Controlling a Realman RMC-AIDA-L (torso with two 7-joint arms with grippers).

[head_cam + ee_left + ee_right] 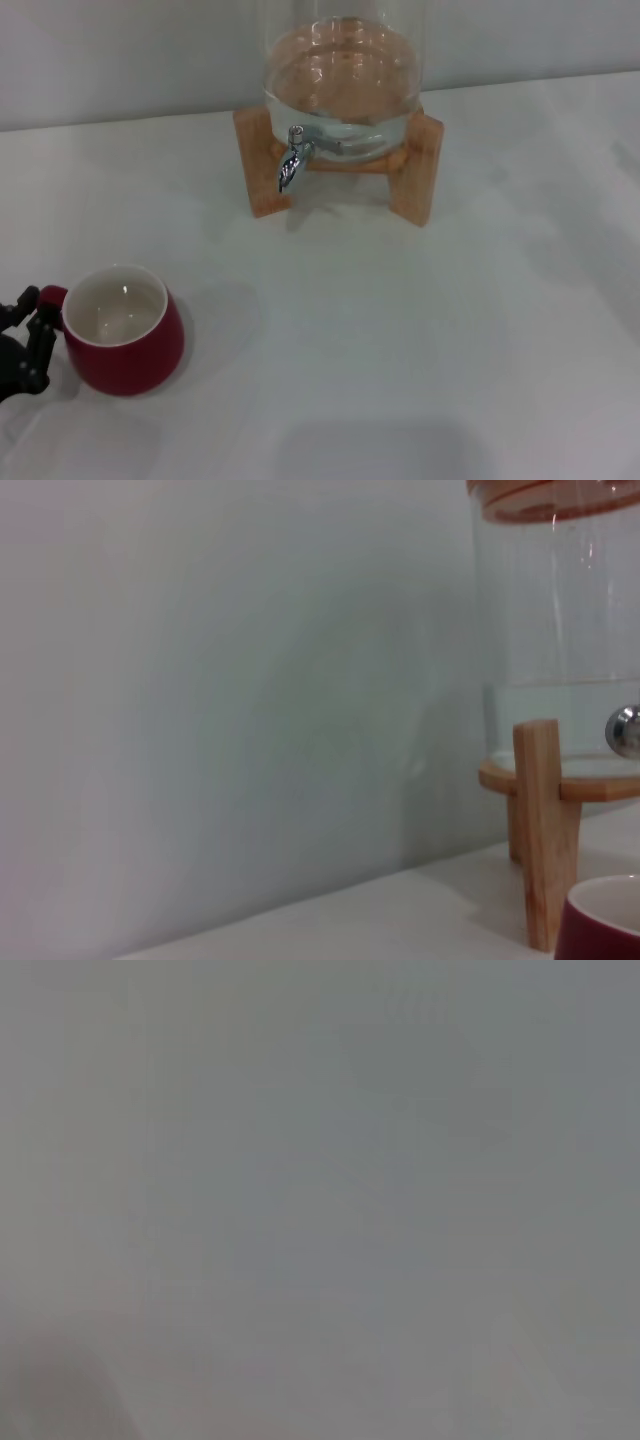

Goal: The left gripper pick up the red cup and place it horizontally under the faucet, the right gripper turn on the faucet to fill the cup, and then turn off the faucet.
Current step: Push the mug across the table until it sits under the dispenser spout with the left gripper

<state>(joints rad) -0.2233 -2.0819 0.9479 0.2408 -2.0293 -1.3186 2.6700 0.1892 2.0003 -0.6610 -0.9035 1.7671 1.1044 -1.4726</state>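
Red cup [123,344] upright on table [400,350], well apart from faucet [293,160]. Left tool [35,335] seen at handle; closure cannot be told. Nothing filled; all steps judged outstanding.

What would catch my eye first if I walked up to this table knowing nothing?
Probably the red cup, upright and empty at the near left, with the left gripper at its handle. Beyond it, a glass water jar sits on a wooden stand by the wall, its small silver faucet pointing forward.
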